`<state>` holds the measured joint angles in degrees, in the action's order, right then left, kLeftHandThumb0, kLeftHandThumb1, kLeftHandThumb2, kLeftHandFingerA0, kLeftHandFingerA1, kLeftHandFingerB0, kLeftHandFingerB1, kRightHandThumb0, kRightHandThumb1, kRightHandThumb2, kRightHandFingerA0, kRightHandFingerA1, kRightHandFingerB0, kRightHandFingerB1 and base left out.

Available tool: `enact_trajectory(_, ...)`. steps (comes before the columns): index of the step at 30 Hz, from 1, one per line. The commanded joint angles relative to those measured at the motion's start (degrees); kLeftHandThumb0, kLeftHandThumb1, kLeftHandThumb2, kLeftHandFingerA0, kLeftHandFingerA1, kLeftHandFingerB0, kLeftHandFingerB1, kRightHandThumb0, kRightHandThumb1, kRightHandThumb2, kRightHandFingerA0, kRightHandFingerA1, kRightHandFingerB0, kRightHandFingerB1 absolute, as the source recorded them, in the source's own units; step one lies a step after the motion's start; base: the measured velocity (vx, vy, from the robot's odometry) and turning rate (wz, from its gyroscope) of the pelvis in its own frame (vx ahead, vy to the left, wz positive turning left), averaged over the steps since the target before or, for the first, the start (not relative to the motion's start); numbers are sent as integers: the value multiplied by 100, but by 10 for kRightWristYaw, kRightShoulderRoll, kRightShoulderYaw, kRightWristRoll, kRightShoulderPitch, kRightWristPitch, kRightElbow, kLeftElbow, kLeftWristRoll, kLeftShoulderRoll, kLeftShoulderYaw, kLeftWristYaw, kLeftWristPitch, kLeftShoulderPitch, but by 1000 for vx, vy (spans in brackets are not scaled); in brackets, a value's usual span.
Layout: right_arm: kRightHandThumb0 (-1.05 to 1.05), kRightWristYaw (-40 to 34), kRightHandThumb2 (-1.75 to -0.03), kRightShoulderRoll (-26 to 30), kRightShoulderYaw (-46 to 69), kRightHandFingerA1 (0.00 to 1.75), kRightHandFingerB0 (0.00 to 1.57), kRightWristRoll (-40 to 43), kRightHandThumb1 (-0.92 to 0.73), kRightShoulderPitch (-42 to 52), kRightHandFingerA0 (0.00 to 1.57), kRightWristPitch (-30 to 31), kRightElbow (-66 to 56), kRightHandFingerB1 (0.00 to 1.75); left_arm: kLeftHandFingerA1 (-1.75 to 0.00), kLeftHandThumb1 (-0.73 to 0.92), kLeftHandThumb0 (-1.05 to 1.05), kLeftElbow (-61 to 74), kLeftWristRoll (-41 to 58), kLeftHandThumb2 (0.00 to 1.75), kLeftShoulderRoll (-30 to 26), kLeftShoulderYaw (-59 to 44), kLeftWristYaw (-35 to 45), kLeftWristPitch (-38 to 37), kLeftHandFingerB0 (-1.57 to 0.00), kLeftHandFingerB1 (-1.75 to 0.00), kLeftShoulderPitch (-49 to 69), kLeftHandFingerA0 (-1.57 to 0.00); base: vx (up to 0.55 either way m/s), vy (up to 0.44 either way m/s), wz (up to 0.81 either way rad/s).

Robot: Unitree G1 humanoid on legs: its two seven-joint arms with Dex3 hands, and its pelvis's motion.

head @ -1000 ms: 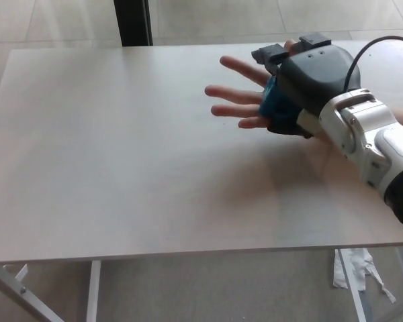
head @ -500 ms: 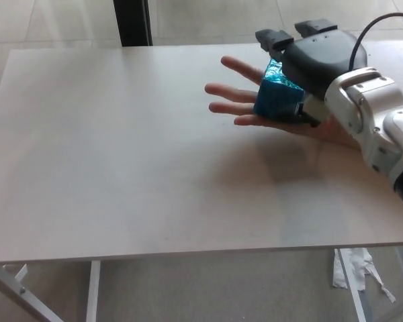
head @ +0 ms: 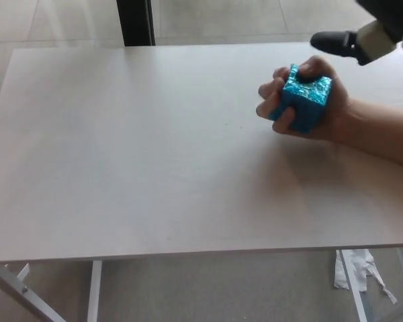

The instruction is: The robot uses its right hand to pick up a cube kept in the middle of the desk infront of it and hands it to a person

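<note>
A shiny blue cube (head: 303,98) sits in a person's hand (head: 326,114), whose fingers curl around it just above the right side of the pale desk (head: 121,154). The person's forearm reaches in from the right edge. Only a small part of my right hand (head: 354,40) shows at the top right corner, up and to the right of the cube and apart from it. One black finger sticks out to the left, and the hand is open, holding nothing. My left hand is out of the picture.
A black post (head: 134,20) stands behind the desk's far edge on the tiled floor. White paper scraps (head: 354,268) lie on the floor under the desk's front right corner. A white desk leg (head: 94,290) shows at the lower left.
My right hand let go of the cube and pulled away up and to the right. The person's fingers, flat before, closed around the cube and the hand shifted right.
</note>
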<state>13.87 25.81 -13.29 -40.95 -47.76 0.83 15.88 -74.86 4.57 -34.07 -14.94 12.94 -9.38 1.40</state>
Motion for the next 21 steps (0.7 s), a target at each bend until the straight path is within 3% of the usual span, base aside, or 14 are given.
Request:
enact_trajectory(1,-88,204,-94,124,381,15,7,314,-55,237,4,36,-353,28,-53,80,-72,-1,-5,64,-15,-5,-5,-9,-54,-42,16,-68,0,0,0)
enact_trajectory(2,-80,214,-89,113,492,41,8,360,-51,310,3,3,-383,30,-55,80,-72,-3,-4,64,-14,-6,-6,-7,-54,-42,16,-70,0,0,0)
enact_trajectory(3,-80,215,-89,111,519,41,8,364,-51,332,3,-6,-391,30,-55,80,-72,-3,-4,64,-15,-6,-5,-7,-54,-42,17,-70,0,0,0)
enact_trajectory(4,-71,211,-60,101,558,41,15,381,-64,361,16,-24,-394,27,-55,80,-72,-2,-4,64,-18,-5,0,-10,-52,-43,18,-68,0,0,0)
enact_trajectory(5,-73,202,-60,96,604,39,18,380,-65,396,23,-52,-396,27,-55,79,-71,-1,3,64,-17,-11,3,-5,-53,-43,18,-68,0,0,0)
enact_trajectory(6,-70,206,-85,82,639,49,15,419,-50,417,24,-50,-399,41,-55,79,-72,-2,2,64,-19,-11,0,-4,-54,-42,18,-69,0,0,0)
enact_trajectory(7,-71,199,-86,75,669,48,18,417,-51,440,30,-57,-400,42,-54,80,-72,-2,0,64,-20,-10,-3,-2,-55,-43,18,-69,0,0,0)
enact_trajectory(8,-63,193,-59,69,691,39,30,422,-61,457,46,-68,-397,31,-54,80,-72,-2,1,64,-20,-11,-3,-2,-55,-43,18,-70,0,0,0)
enact_trajectory(9,-64,173,-59,51,739,40,34,439,-62,493,54,-93,-389,31,-55,79,-71,-2,3,64,-22,-14,-4,-1,-55,-43,18,-70,0,0,0)
enact_trajectory(10,-66,158,-87,35,771,55,34,457,-52,517,57,-103,-382,46,-57,79,-73,-2,4,64,-23,-15,-4,-4,-55,-43,19,-70,0,0,0)
enact_trajectory(12,-66,142,-87,17,805,55,34,481,-52,545,57,-112,-375,46,-57,79,-73,-1,4,64,-24,-15,-4,-8,-55,-43,22,-70,0,0,0)
enact_trajectory(13,-55,116,-59,3,827,48,55,491,-61,561,89,-123,-361,39,-57,79,-72,-2,4,64,-25,-16,-5,-6,-56,-42,20,-72,0,0,0)
enact_trajectory(18,-53,49,-59,-29,893,60,68,560,-60,585,102,-157,-284,46,-57,78,-70,-5,8,64,-25,-19,-6,-6,-58,-43,23,-73,0,0,0)
enact_trajectory(21,-38,-42,-60,-19,949,82,79,563,-66,567,114,-214,-145,56,-53,80,-72,-3,3,65,-26,-15,-6,-10,-56,-42,25,-70,0,0,0)
